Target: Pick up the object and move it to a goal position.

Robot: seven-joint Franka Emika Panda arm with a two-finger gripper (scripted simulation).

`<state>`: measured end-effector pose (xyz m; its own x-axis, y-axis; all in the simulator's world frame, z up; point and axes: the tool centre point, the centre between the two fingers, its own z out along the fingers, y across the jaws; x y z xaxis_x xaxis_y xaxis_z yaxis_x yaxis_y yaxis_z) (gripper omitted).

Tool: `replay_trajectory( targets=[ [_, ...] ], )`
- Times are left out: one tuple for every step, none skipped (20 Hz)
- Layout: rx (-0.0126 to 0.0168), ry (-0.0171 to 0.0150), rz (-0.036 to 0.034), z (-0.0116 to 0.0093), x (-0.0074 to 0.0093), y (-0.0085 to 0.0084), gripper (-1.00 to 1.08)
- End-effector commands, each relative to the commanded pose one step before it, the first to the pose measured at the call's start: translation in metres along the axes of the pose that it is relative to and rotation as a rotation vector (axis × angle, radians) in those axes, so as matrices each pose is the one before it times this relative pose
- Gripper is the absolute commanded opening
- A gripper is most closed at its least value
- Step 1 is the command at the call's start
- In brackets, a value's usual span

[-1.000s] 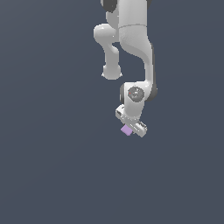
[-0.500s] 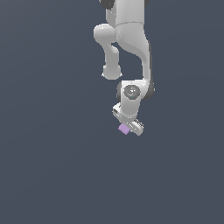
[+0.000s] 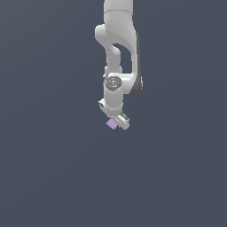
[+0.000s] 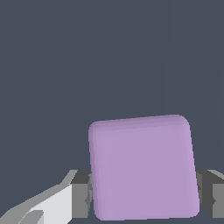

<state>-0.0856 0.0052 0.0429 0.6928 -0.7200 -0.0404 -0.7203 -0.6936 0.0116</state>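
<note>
A Panda arm's gripper was clamped on the lilac cube, its fingers pressing opposite flat faces, over a plain dark ground. No supporting surface could be made out. The cube looked light, rigid and matte, best gripped squarely across its parallel sides.

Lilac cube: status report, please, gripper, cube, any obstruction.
Gripper shut on the lilac cube, jaws pressing both sides. Cube held at the arm's tip. No obstruction visible in either view.
</note>
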Motion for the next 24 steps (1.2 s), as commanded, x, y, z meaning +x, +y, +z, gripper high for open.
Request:
replay_trajectory(
  targets=[
    [-0.00023,-0.00064,0.00169,-0.01003,0.0134,0.02866,-1.0],
    [0.0,0.0,0.0,-0.00433,0.00541,0.01143,-1.0],
    [-0.00037,-0.00052,0.00027,-0.00399,0.00554,0.01143,-1.0],
    [-0.00027,-0.00036,0.00019,-0.00407,0.0055,0.01132,-1.0],
    [-0.00028,-0.00035,0.00019,-0.00405,0.0055,0.01124,-1.0],
    [0.0,0.0,0.0,-0.00427,0.00543,0.01113,-1.0],
    [-0.00046,-0.00045,0.00026,-0.00394,0.00556,0.01111,-1.0],
    [0.0,0.0,0.0,-0.00422,0.00543,0.01093,-1.0],
    [-0.00053,-0.00037,0.00024,-0.00386,0.00549,0.01079,-1.0],
    [-0.00041,-0.0002,0.00016,-0.00386,0.00536,0.01048,-1.0],
    [0.0,0.0,0.0,-0.00393,0.00519,0.01009,-1.0],
    [-0.00046,-0.0001,0.00012,-0.00356,0.00501,0.0095,-1.0],
    [-0.00047,-0.00005,0.0001,-0.00333,0.00474,0.00884,-1.0],
    [0.0,0.0,0.0,-0.00323,0.00443,0.00822,-1.0],
    [-0.00068,0.00002,0.0001,-0.00284,0.00415,0.00753,-1.0],
    [-0.00048,0.00005,0.00006,-0.00264,0.00383,0.00688,-1.0],
    [0.0,0.0,0.0,-0.00246,0.00351,0.00625,-1.0],
    [-0.00083,0.00016,0.00005,-0.00211,0.00319,0.00548,-1.0],
    [0.0,0.0,0.0,-0.00194,0.00289,0.00488,-1.0],
    [-0.00046,0.00016,-0.00001,-0.00166,0.00255,0.00412,-1.0],
    [0.0,0.0,0.0,-0.0014,0.00226,0.00351,-1.0],
    [-0.00063,0.00028,-0.00006,-0.00115,0.00187,0.00271,-1.0],
    [0.0,0.0,0.0,-0.00088,0.00155,0.00216,-1.0],
    [0.0,0.0,0.0,-0.00062,0.00115,0.00151,-1.0]
  ],
)
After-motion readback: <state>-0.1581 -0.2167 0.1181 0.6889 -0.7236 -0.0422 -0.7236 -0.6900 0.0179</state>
